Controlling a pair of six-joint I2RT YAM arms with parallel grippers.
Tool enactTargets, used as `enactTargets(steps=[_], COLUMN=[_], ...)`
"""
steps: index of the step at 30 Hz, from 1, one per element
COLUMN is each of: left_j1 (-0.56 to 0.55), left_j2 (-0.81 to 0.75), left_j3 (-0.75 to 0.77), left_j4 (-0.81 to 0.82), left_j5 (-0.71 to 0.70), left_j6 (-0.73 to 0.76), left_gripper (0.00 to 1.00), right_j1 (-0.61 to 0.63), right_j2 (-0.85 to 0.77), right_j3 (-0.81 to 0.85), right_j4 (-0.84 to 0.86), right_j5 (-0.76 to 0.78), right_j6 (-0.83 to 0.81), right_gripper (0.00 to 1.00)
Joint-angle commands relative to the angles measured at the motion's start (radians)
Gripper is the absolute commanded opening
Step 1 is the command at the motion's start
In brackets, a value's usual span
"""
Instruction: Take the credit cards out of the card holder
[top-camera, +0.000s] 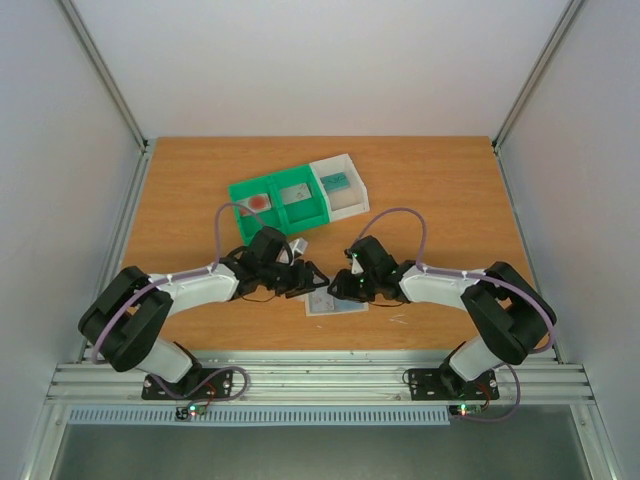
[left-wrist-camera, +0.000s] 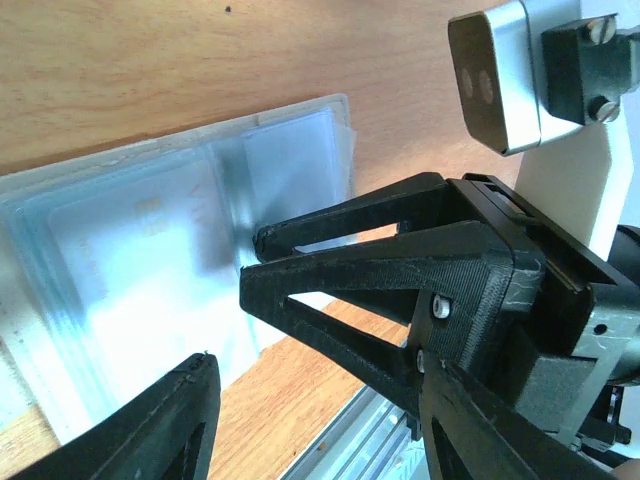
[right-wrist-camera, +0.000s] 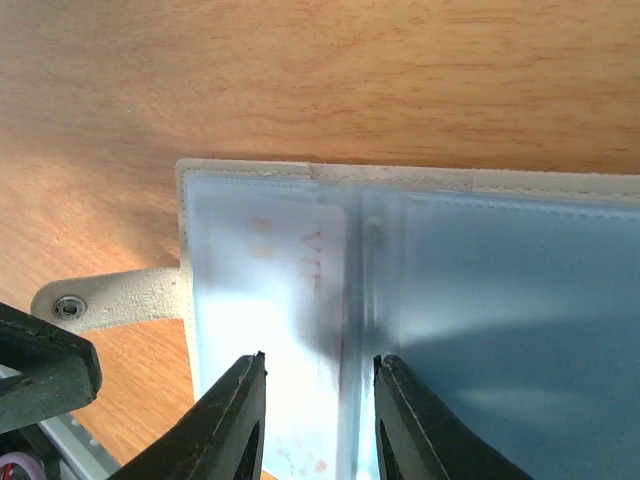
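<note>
One card holder (top-camera: 335, 304) lay open on the table (top-camera: 450, 220) between the two grippers. Left gripper (top-camera: 312, 280): jaws apart, clamping nothing. Right gripper (right-wrist-camera: 319, 358): jaws narrowly apart over the holder's fold. Three cards were out: a white card (top-camera: 258, 201) and a grey card (top-camera: 297, 193) in the green tray (top-camera: 285, 217), and a teal card (top-camera: 336, 182) in the white tray (top-camera: 350, 206). One pale card (right-wrist-camera: 270, 300) sat in a clear pocket.

My left arm (top-camera: 190, 288) and right arm (top-camera: 440, 285) are white tubes between bulky black joints, each trailing a lilac cable (top-camera: 222, 222) and ending in a black base plate (top-camera: 190, 385) with small red and green lights. My left hand (top-camera: 308, 278) and right hand (right-wrist-camera: 320, 362) have black printed fingers (left-wrist-camera: 350, 290) shaped like open trusses, fixed by a small silver screw (left-wrist-camera: 440, 308). Behind the right one sits a silver camera box (left-wrist-camera: 497, 78) with two lenses on a white bracket (left-wrist-camera: 590, 190).
</note>
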Motion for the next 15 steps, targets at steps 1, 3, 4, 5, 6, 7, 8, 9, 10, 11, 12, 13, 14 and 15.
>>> enactTargets(steps=[1,3,4,5,6,7,8,9,10,11,12,13,14,15], left_j1=[-0.018,-0.024,-0.029,-0.029,-0.031,-0.030,-0.031,-0.030,-0.030,-0.028,-0.026,-0.024,-0.022,-0.022], left_j2=[0.017,0.031,0.037,0.039,0.036,0.031,0.021,0.011,0.004,0.000,-0.002,0.003,0.009,0.017], left_j3=[0.036,0.038,0.040,0.042,0.043,0.044,0.047,0.048,0.049,0.048,0.047,0.045,0.042,0.042], left_j4=[0.018,0.040,0.050,0.051,0.046,0.031,0.010,-0.014,-0.040,-0.069,-0.080,-0.079,-0.074,-0.068], left_j5=[-0.006,-0.001,-0.001,-0.002,-0.007,-0.018,-0.033,-0.049,-0.068,-0.082,-0.087,-0.086,-0.082,-0.078], left_j6=[0.014,0.006,0.001,-0.003,-0.006,-0.005,0.000,0.006,0.014,0.017,0.020,0.020,0.018,0.015], left_gripper=[0.56,0.56,0.56,0.56,0.56,0.56,0.56,0.56,0.56,0.56,0.56,0.56,0.56,0.56], right_j1=[-0.003,-0.002,-0.003,-0.003,-0.002,-0.002,-0.002,-0.001,-0.002,-0.003,-0.001,-0.002,-0.002,-0.001], right_j2=[-0.027,-0.020,-0.015,-0.010,-0.007,-0.005,-0.003,-0.001,-0.001,0.003,0.006,0.012,0.019,0.028], right_j3=[0.007,0.009,0.007,0.007,0.007,0.007,0.008,0.011,0.014,0.017,0.019,0.021,0.022,0.021], right_j4=[-0.056,-0.064,-0.066,-0.067,-0.067,-0.065,-0.064,-0.065,-0.071,-0.081,-0.088,-0.093,-0.095,-0.093], right_j5=[0.039,0.047,0.048,0.047,0.042,0.032,0.025,0.021,0.023,0.028,0.036,0.036,0.035,0.031], right_j6=[-0.013,-0.013,-0.015,-0.016,-0.019,-0.021,-0.022,-0.025,-0.028,-0.032,-0.036,-0.041,-0.043,-0.046], right_gripper=[0.31,0.28,0.26,0.24,0.23,0.22,0.21,0.20,0.18,0.16,0.14,0.12,0.10,0.09])
